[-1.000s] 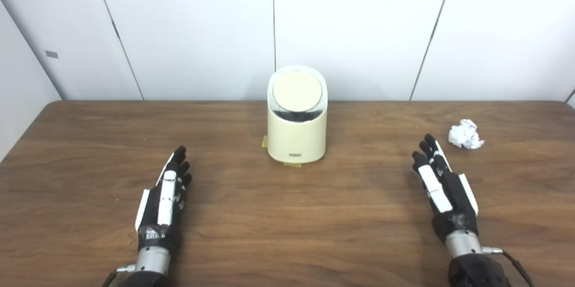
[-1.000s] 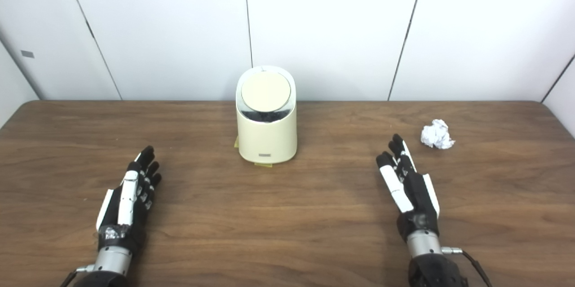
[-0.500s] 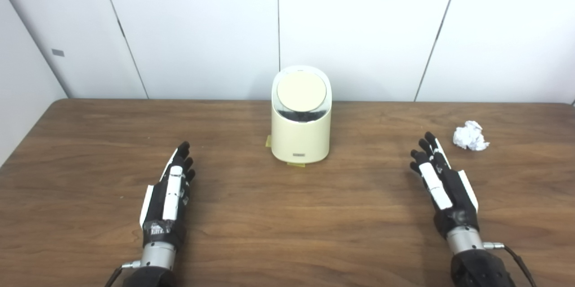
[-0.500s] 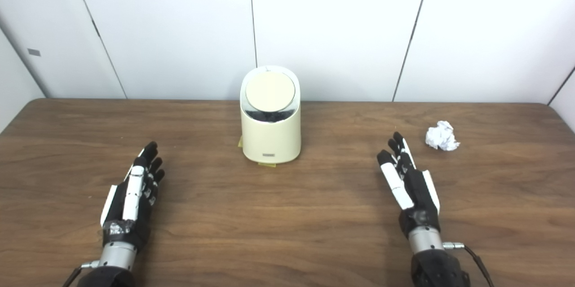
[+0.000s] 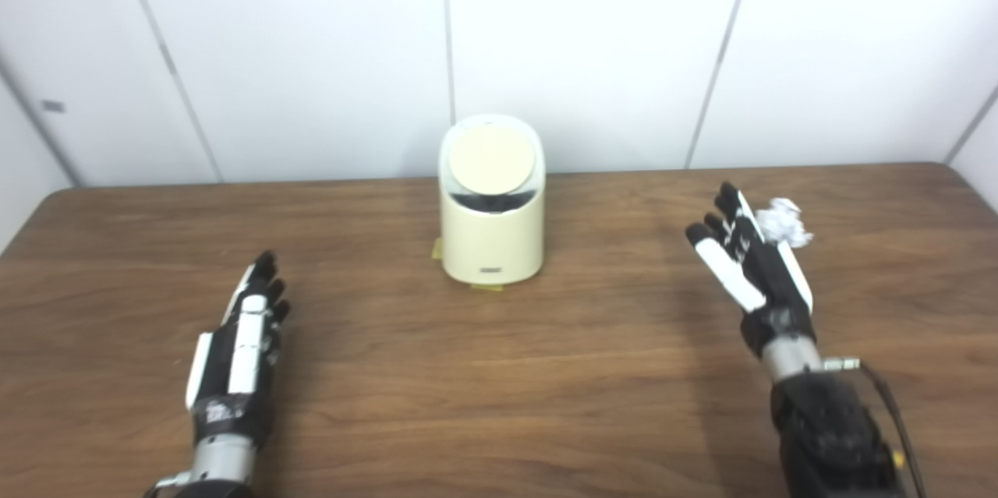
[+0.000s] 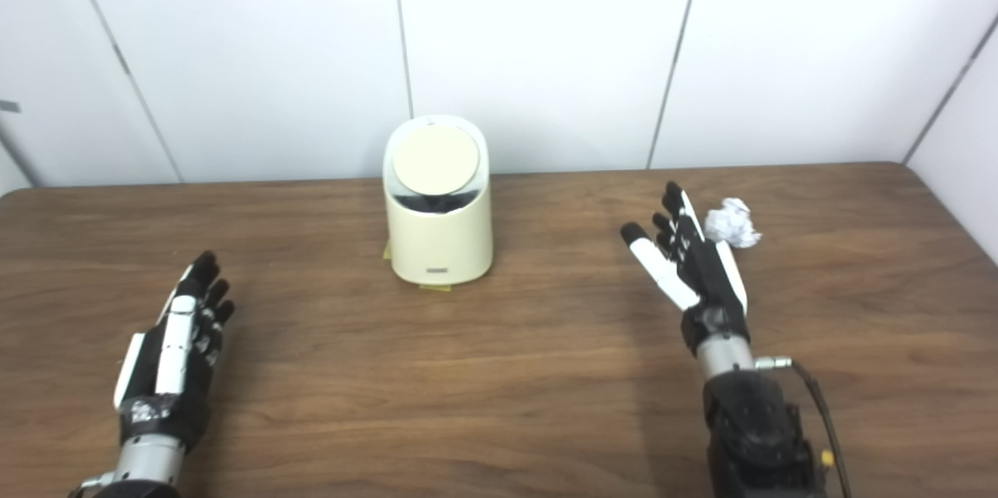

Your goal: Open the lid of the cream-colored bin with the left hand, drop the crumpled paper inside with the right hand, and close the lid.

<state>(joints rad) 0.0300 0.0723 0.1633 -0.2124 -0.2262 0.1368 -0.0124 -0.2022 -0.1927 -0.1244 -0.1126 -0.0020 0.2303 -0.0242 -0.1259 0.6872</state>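
The cream-colored bin (image 5: 491,237) stands upright at the table's far middle. Its round lid (image 5: 489,159) is tilted toward me, with a dark glossy band showing below it. A white crumpled paper ball (image 5: 783,220) lies on the table at the right. My right hand (image 5: 748,264) is raised off the table, open with fingers spread, and its fingertips are left of the paper in both views; contact cannot be told. My left hand (image 5: 242,342) is raised and open near the front left, far from the bin.
The brown wooden table (image 5: 499,373) runs across the view. White wall panels (image 5: 327,54) rise right behind the bin. Small yellow tape marks (image 5: 438,249) lie at the bin's base. A cable (image 5: 885,397) runs from my right wrist.
The camera has turned right, shifting the whole scene left. My right hand has lifted and moved forward to the paper ball. The left hand has lifted slightly.
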